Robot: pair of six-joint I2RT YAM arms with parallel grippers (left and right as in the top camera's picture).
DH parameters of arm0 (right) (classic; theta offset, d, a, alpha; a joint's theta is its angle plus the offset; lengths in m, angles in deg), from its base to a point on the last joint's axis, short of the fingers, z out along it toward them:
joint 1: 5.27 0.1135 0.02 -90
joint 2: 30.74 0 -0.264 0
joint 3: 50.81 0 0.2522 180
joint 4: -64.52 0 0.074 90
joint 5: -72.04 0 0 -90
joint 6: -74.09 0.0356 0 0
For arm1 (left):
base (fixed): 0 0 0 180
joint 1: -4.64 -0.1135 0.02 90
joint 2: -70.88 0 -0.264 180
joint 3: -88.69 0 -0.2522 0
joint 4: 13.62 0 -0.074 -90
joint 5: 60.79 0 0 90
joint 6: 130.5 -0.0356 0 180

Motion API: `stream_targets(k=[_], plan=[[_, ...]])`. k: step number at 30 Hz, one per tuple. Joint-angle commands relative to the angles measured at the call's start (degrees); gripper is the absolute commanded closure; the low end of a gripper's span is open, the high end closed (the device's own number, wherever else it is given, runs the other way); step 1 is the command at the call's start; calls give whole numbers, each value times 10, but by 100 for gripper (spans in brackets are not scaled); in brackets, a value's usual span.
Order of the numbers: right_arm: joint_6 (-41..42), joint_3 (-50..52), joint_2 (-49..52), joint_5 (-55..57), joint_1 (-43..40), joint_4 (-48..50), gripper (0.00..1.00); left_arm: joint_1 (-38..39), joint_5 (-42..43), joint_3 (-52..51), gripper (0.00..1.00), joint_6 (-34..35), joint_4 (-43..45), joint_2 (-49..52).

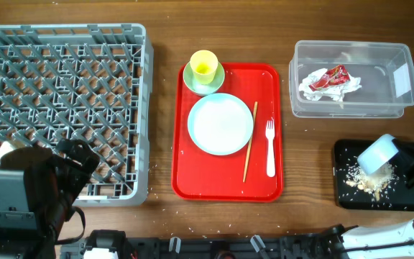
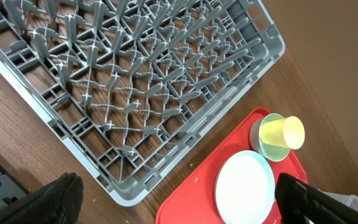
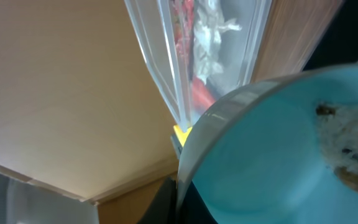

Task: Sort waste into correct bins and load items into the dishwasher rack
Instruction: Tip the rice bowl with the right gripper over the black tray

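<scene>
Rice scraps (image 1: 365, 184) lie on the black tray (image 1: 345, 152) just below the right gripper (image 1: 410, 169), which clamps the tilted light blue bowl (image 1: 377, 153), while the left gripper (image 1: 77, 160) hangs spread and empty over the near edge of the grey rack (image 1: 63, 72), the red tray (image 1: 264, 80) to its right.
</scene>
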Motion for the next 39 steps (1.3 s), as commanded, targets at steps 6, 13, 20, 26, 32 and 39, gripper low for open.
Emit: stream_targets(k=[6,13,20,26,32,39], plan=[[-33,0,7,-36,-2,-42,96,-3,-11,5,0,-1,2,0],[-39,-1,7,-30,-2,4,96,-3,-11,5,0,-1,2,0],[-128,-1,7,-80,-3,-77,96,-3,-11,5,0,-1,2,0],[-106,0,5,-7,-3,-103,96,-3,-11,5,0,-1,2,0],[-154,-23,-9,-14,0,-99,95,-3,-11,5,0,-1,2,0],[-115,-24,-33,23,15,-104,96,-3,-11,5,0,-1,2,0]])
